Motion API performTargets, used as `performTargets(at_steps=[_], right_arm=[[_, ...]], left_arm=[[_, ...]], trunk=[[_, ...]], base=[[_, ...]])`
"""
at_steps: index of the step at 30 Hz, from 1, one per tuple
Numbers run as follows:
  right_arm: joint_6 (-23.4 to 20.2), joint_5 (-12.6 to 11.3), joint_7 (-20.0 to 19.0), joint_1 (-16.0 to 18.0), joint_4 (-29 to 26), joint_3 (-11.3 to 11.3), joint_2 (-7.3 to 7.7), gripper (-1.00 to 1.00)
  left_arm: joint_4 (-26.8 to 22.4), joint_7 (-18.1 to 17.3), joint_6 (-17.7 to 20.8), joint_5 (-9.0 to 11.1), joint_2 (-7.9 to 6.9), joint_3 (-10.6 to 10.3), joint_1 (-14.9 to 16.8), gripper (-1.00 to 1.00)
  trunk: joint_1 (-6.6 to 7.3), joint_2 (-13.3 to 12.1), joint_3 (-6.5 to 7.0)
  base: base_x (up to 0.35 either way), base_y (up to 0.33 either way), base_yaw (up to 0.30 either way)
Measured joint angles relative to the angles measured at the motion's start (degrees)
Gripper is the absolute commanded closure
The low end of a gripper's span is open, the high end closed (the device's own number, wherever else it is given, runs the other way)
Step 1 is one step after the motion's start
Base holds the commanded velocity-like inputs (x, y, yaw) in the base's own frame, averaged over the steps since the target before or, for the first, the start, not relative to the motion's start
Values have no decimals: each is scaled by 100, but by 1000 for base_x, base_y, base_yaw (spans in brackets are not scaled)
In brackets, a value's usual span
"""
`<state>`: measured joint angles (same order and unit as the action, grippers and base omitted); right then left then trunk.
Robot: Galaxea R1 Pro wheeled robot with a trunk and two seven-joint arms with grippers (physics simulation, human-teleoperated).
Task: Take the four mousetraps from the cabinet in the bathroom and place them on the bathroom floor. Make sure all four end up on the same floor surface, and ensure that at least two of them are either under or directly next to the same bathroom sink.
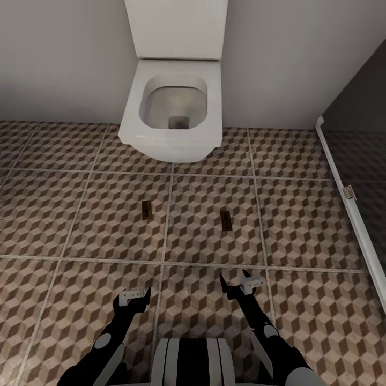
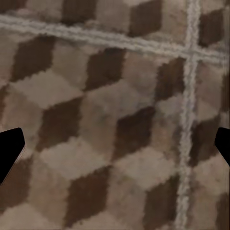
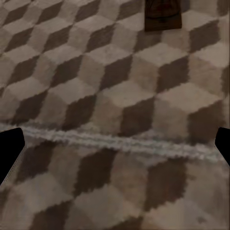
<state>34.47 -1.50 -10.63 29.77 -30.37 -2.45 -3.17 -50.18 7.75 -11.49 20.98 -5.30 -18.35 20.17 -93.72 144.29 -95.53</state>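
Observation:
Two mousetraps lie flat on the cube-patterned bathroom floor [image 1: 300, 214] in front of a toilet: one mousetrap [image 1: 145, 209] at left, another mousetrap [image 1: 226, 220] at right. The right wrist view catches the near end of a mousetrap [image 3: 163, 14] on the tiles. My left gripper [image 1: 140, 298] hovers low over the floor, open and empty, nearer to me than the left trap. My right gripper [image 1: 236, 286] is open and empty too, just short of the right trap. In the left wrist view the fingertips [image 2: 10, 148] stand wide apart over bare tile.
A white toilet [image 1: 174, 102] stands against the grey wall straight ahead. A glass shower door with a white frame [image 1: 348, 203] runs along the right. My trunk [image 1: 190, 362] shows at the bottom middle.

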Motion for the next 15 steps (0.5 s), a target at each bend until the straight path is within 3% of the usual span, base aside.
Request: performTargets(at_steps=[15], right_arm=[[0,0,0,0,0,3,0,-100]], left_arm=[[0,0,0,0,3,-4,0,-100]], trunk=[[39,-20,332]], base=[[0,0,0]])
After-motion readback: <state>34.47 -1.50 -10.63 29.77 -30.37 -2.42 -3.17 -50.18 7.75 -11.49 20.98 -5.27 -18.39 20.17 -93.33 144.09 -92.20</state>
